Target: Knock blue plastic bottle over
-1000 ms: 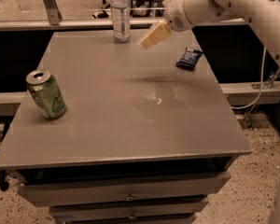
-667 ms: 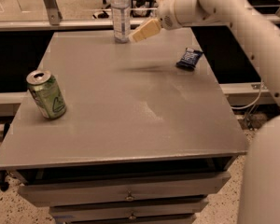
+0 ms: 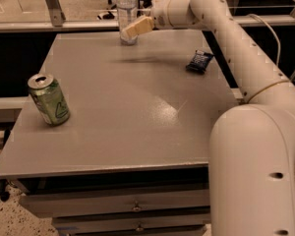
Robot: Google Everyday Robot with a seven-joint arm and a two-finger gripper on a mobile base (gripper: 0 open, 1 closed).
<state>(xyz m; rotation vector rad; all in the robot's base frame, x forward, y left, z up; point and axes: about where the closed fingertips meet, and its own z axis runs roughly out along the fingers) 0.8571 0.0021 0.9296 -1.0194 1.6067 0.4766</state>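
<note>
We locate the blue plastic bottle (image 3: pixel 126 11) upright at the far edge of the counter (image 3: pixel 113 117), with the claw (image 3: pixel 133 29) at its lower right side. We cannot tell whether they touch; the claw is fully open and appears to hold nothing. A push applied this low may slide the bottle instead of tipping it. A push directed away from us may send it off the far edge. The green soda can (image 3: pixel 49 100) and dark blue snack wrapper (image 3: pixel 200 61) lie well apart and seem unlikely to interfere.
</note>
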